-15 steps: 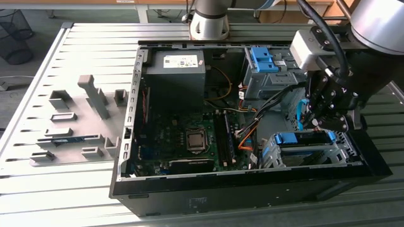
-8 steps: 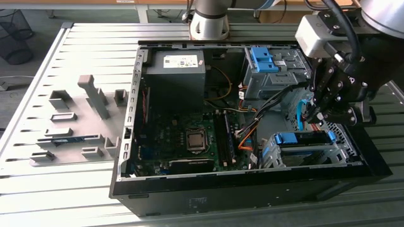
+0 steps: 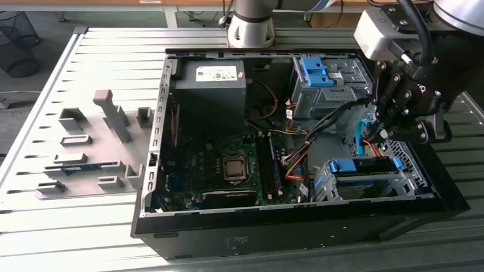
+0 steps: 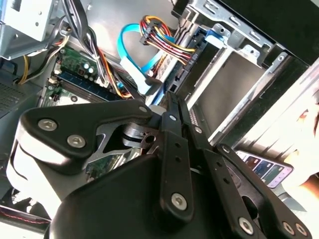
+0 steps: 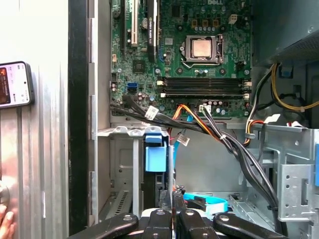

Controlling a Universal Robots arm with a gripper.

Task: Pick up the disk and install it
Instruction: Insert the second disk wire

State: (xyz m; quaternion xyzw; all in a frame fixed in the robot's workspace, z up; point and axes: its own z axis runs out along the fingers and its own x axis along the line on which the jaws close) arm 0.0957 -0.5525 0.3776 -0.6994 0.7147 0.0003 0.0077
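Observation:
The disk (image 3: 361,180) stands on edge in the metal drive cage at the case's near corner on the exterior view's right, its blue bracket (image 3: 363,166) along one edge. In the second wrist view the disk (image 4: 227,89) shows as a grey plate inside the cage; in the first wrist view its blue bracket (image 5: 155,152) stands at the cage mouth. My gripper (image 3: 378,136) hangs just above that cage, beside the light blue data cable (image 3: 357,133). Its fingers (image 5: 160,219) are almost closed, and something thin seems to be held between them. The gripper (image 4: 170,99) tip is close to the cable's plug (image 4: 147,83).
The open black case (image 3: 302,218) holds a motherboard (image 3: 219,164), a grey power-supply box (image 3: 208,85) and a second cage with a bare blue bracket (image 3: 314,71). Cable bundles (image 5: 239,149) cross near the cage. Grey fixture blocks (image 3: 90,141) stand outside. A phone (image 5: 15,84) and a person's hand (image 5: 5,219) are beside the case.

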